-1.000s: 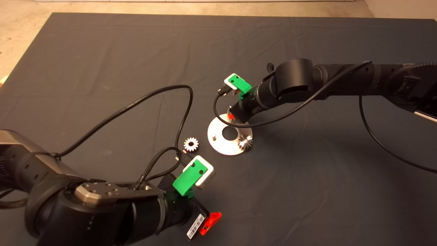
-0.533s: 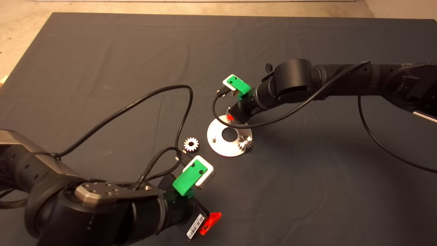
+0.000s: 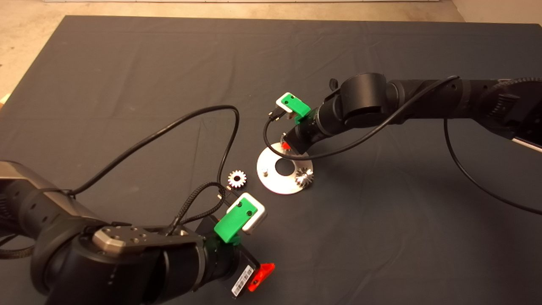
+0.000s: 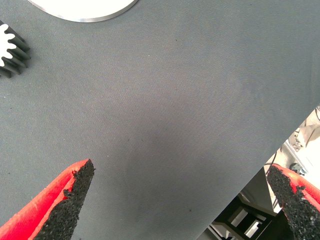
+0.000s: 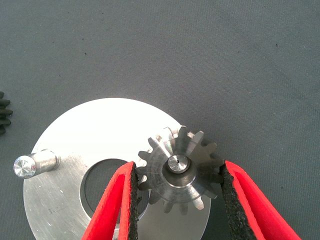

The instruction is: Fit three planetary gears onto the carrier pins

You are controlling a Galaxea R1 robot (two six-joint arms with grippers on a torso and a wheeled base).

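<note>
Two arms reach over the dark mat [image 3: 127,84] on the worktop, and only the right one is busy. It comes in over the far side of the silver disc [image 3: 271,180], its right claw [image 5: 177,200] straddling a gear [image 5: 177,170] that sits on a pin, the pin's tip showing through the centre hole. One pad looks to touch the teeth on one side; the other pad meets them on the other, so I judge the fingers to be still clamped on it. The left claw [image 4: 180,200] hangs spread wide and empty above bare mat near the front edge.

On the disc, a second gear [image 3: 304,176] sits at the rim nearest the right arm, and one bare pin [image 3: 264,171] stands free. The last gear [image 3: 237,178] lies flat on the mat just beside the disc.

My reading: the second install is finishing. Next the right claw needs to open and lift straight clear without dragging that gear up, then the loose one must be fetched and dropped squarely onto the bare pin
</note>
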